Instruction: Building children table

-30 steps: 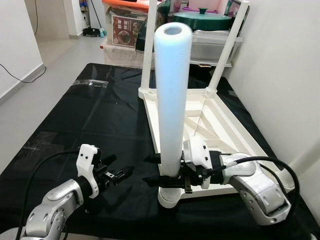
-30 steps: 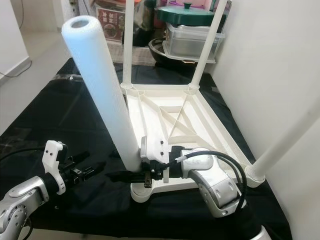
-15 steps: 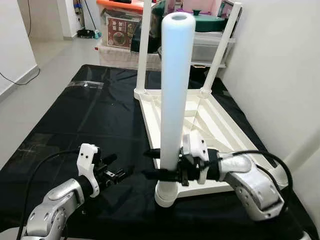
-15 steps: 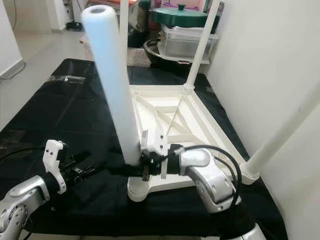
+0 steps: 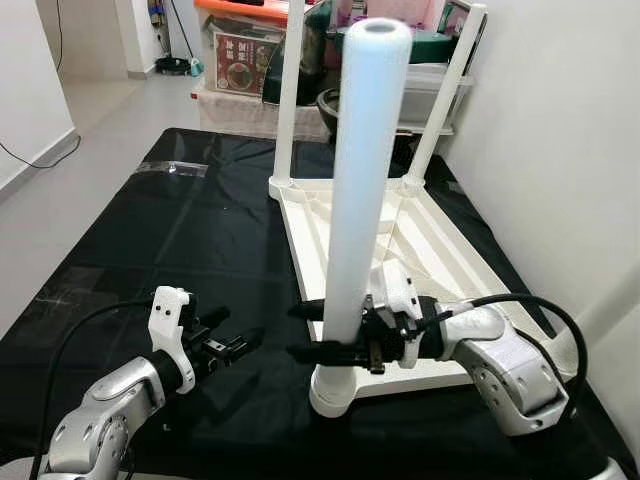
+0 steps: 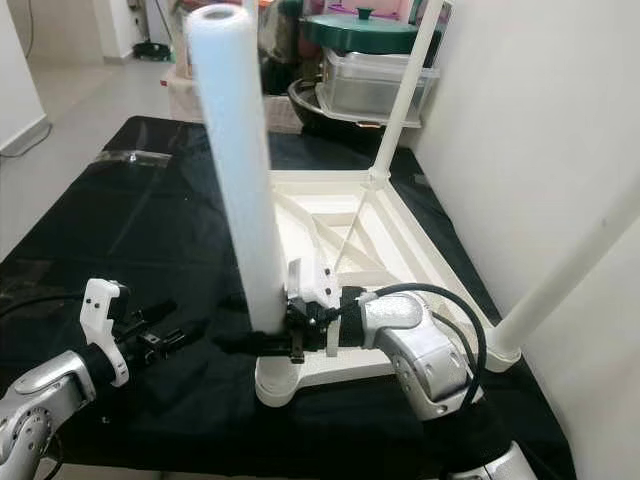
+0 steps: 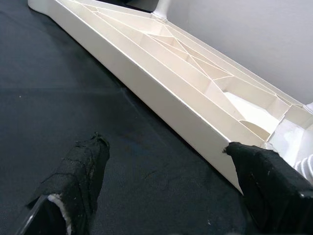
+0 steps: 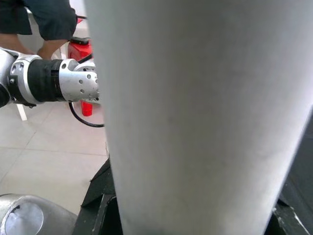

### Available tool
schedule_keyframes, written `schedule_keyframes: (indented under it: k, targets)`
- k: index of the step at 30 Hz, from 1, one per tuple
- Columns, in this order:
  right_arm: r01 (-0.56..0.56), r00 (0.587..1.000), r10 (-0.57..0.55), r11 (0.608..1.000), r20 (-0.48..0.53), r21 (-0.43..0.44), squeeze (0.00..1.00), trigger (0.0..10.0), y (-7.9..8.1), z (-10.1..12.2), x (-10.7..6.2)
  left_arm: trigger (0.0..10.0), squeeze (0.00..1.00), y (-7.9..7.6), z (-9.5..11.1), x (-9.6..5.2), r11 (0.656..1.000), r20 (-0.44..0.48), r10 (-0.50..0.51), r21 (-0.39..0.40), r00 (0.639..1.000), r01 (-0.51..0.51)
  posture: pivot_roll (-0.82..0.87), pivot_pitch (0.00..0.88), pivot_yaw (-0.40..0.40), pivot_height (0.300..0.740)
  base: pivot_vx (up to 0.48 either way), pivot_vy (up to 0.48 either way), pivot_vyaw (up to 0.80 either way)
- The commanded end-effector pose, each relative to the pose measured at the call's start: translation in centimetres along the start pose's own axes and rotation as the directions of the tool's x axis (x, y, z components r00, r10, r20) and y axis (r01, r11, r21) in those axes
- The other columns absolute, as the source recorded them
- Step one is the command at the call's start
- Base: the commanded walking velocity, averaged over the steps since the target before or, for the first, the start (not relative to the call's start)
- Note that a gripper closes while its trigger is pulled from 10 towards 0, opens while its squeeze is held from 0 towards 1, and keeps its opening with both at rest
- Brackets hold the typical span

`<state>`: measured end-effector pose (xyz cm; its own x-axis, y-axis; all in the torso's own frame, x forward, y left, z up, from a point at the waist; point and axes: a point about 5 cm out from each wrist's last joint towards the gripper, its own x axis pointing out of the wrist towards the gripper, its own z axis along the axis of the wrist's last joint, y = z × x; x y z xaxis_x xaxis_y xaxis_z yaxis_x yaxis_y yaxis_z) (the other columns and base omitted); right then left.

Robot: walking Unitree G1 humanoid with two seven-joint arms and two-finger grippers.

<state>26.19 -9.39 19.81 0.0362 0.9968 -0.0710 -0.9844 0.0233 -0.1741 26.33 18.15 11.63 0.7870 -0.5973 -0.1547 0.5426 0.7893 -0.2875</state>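
A white children's table [image 5: 440,250] lies upside down on a black cloth. Its near-left leg [image 5: 360,180], a thick white tube, stands almost upright in the corner socket [image 5: 330,390]. My right gripper [image 5: 305,332] is shut on this leg just above the socket, one black finger on each side. In the right wrist view the leg [image 8: 195,112] stands close in front of the camera. My left gripper [image 5: 238,336] hovers open low over the cloth, left of the socket and apart from it. The left wrist view has its fingers [image 7: 83,166] spread wide, facing the table's long rim [image 7: 161,98].
Two thin white legs [image 5: 287,90] stand at the table's far corners and another [image 6: 570,280] rises at the near right. A white wall [image 5: 560,150] runs close along the right. Storage boxes [image 5: 250,60] and a green pot lid [image 6: 370,28] crowd the far end. Black cloth [image 5: 180,230] spreads left.
The top of the held leg has tipped a little to the right, from leaning left to nearly upright. The camera shifted slightly. My left gripper has stayed about where it was.
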Motion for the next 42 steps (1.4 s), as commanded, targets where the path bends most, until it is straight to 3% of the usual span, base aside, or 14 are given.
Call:
schedule_keyframes:
  k: [1, 15, 25, 35, 37, 42]
  targets:
    - [-0.086, 0.996, 0.087, 0.993, -0.008, 0.085, 0.0, 0.0, 1.3, -1.5, 1.0, 10.0, 0.0, 0.0, -0.3, -0.1, 1.0, -0.006, 0.006, -0.021, 1.0, -0.006, 0.13, 0.0, -0.138, 0.74, 0.0, 0.0, 0.0]
    - [-0.013, 0.998, 0.0, 0.981, 0.065, 0.193, 0.0, 0.0, 0.5, -2.0, 0.6, 10.0, 0.0, 0.3, -0.1, -0.2, 0.999, 0.0, 0.014, -0.04, 1.0, -0.014, 0.13, 0.0, -0.133, 0.74, 0.0, 0.0, 0.0]
    - [0.109, 0.987, -0.136, 0.958, 0.084, 0.266, 0.0, 0.0, 1.3, -3.2, 1.1, 10.0, 0.0, 0.5, -0.1, -0.3, 0.999, 0.001, 0.022, -0.047, 1.0, -0.022, 0.13, 0.0, -0.12, 0.74, 0.0, 0.0, 0.0]
    - [0.316, 0.94, -0.34, 0.905, 0.038, 0.283, 0.0, 0.0, 0.7, -4.1, 0.9, 10.0, 0.0, 0.6, 0.2, 0.1, 0.999, 0.003, 0.017, -0.044, 1.0, -0.017, 0.12, 0.0, -0.114, 0.74, 0.0, 0.0, 0.0]
    - [0.375, 0.918, -0.395, 0.88, 0.011, 0.29, 0.0, 0.0, 0.7, -4.4, 1.0, 10.0, 0.0, 0.6, 0.1, 0.0, 0.999, 0.003, 0.018, -0.046, 1.0, -0.018, 0.12, 0.0, -0.112, 0.74, 0.0, 0.0, 0.0]
    - [0.432, 0.896, -0.443, 0.849, -0.036, 0.306, 0.0, 0.0, 0.9, -5.0, 1.2, 10.0, 0.0, 0.6, 0.0, 0.0, 0.999, 0.001, 0.017, -0.049, 1.0, -0.017, 0.12, 0.0, -0.11, 0.74, 0.0, 0.0, 0.0]
